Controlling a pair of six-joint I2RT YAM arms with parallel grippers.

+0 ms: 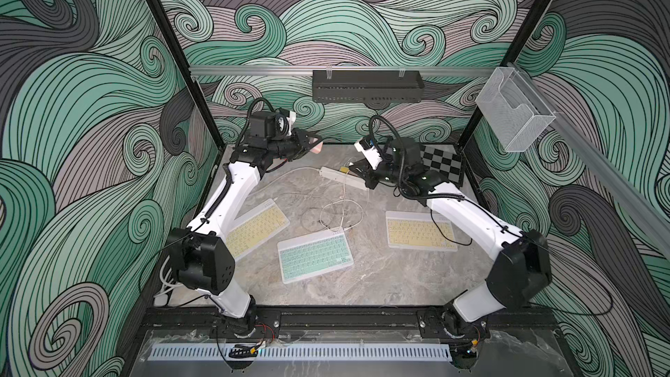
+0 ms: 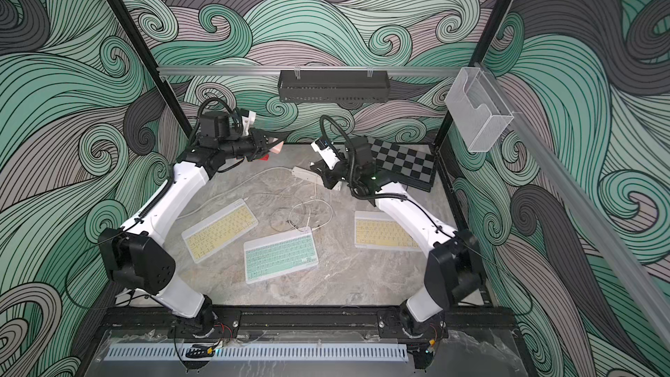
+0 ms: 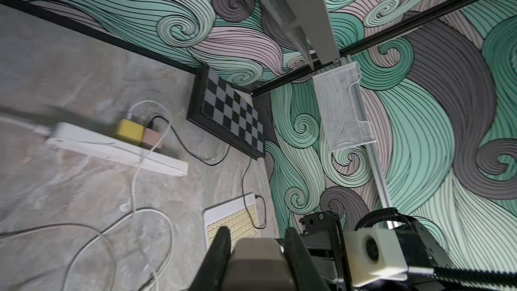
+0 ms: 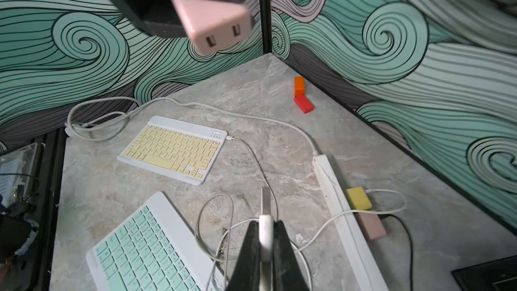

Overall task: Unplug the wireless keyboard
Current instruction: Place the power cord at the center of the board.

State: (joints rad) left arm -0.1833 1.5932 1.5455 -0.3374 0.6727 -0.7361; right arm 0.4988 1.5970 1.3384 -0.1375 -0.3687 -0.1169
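Since the right gripper (image 4: 265, 223), clamped tight on the USB plug (image 4: 265, 200), holds it free just beside the power strip (image 4: 333, 188), and the left gripper (image 3: 256, 243) grips the pink adapter (image 4: 215, 23) high above that strip, separation appears complete. The cable (image 4: 251, 155) seemingly runs to the yellow keyboard (image 4: 173, 149), well apart from the strip. Recommend lowering the plug gently, without dragging that keyboard.

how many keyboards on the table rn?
3. The left yellow keyboard lies on the robot's left, the green keyboard in the middle nearest the front, and the right yellow keyboard on the robot's right. No others show in any view.
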